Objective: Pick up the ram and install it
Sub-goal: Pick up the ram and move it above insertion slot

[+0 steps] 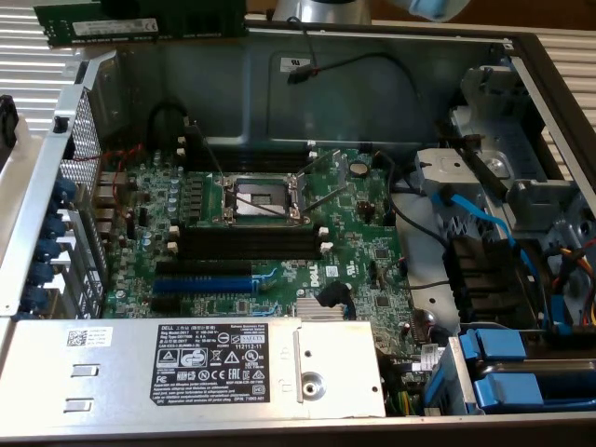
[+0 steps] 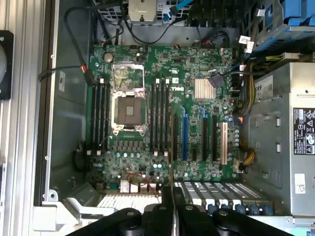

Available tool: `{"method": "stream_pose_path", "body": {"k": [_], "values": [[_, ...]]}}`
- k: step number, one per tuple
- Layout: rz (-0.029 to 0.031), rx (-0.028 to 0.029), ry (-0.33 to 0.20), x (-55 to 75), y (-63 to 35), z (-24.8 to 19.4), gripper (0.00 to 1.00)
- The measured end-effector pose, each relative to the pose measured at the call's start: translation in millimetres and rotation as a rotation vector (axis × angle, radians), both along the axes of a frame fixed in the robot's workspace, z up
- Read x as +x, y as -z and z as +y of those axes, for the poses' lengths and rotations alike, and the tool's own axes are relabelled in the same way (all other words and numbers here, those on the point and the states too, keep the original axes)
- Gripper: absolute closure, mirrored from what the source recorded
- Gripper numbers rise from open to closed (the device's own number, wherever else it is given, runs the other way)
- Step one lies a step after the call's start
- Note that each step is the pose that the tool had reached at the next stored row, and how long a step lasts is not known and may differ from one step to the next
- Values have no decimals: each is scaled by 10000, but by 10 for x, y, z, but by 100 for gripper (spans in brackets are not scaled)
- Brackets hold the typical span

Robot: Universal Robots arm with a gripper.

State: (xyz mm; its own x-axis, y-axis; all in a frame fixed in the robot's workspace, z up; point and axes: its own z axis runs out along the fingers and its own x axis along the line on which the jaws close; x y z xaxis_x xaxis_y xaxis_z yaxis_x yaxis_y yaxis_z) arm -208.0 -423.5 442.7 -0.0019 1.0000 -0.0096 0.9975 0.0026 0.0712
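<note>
Gripper (image 2: 174,192) fingers, closest to the wrist camera, are closed on the thin ram stick, seen edge-on between them; the tool hovers above the motherboard (image 2: 197,64), holding the task's thing. The ram (image 1: 98,27), a green stick with a white label strip, is held up in the air by the gripper, at the exterior view's top left. Inside the case, long black memory slots (image 2: 160,118) with white end clips run on both sides of the processor socket (image 2: 129,109); all appear empty, their clips visible at each end. A blue expansion slot (image 2: 185,137) stands beside them, and the labelled power supply (image 1: 186,368) covers the near edge of the board. By this evidence the pick-up step is done: the stick is in the gripper and no slot is filled. What remains is to carry the stick, held across its narrow thickness, to a slot and insert it.
</note>
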Motion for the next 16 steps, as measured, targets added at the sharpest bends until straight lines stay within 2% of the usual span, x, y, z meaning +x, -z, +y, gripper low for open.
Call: {"method": "stream_pose_path", "body": {"k": [3, 6, 8, 16], "values": [[0, 2, -6, 136, -8, 0, 88], [0, 30, -7, 271, -14, 0, 88], [0, 81, -6, 336, -14, 0, 88], [-1, 334, 168, 360, -13, 4, 88]]}}
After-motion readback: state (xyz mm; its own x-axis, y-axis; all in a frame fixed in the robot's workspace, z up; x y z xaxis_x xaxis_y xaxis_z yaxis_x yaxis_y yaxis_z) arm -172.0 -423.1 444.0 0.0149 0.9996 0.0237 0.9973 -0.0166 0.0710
